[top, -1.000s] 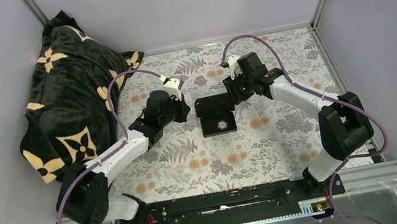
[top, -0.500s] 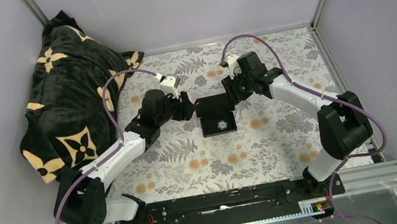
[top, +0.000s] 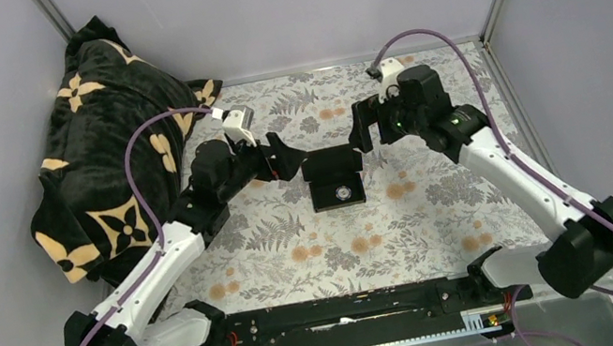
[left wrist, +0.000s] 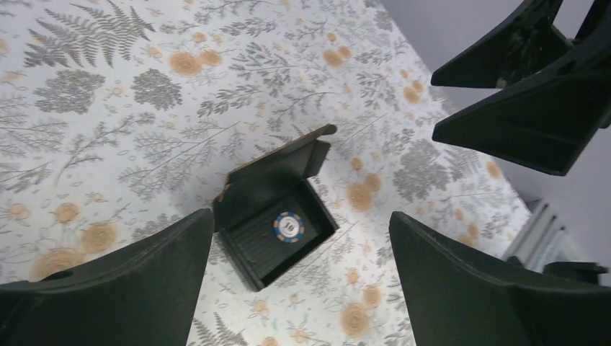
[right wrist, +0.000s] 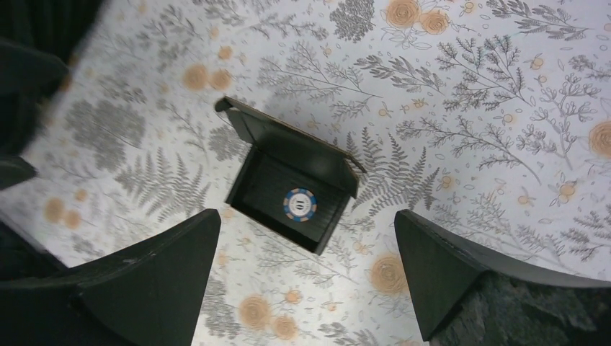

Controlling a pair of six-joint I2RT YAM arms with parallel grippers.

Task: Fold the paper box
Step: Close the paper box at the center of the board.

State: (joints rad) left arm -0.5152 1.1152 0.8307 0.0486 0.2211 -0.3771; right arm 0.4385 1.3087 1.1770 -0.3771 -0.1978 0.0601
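Left gripper point(top: 287, 159), right gripper point(top: 359, 132) newly withdrawn; paper box point(top: 334, 178) between, untouched.

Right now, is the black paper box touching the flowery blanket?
Apart. The top view shows a wide stretch of patterned tablecloth between the paper box and the blanket.

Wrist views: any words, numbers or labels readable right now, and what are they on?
"10": on the round blue-and-white chip lying inside the open black box.
Marks around the chip's rim: too small to read.
No text on the tablecloth or blanket, only patterns.
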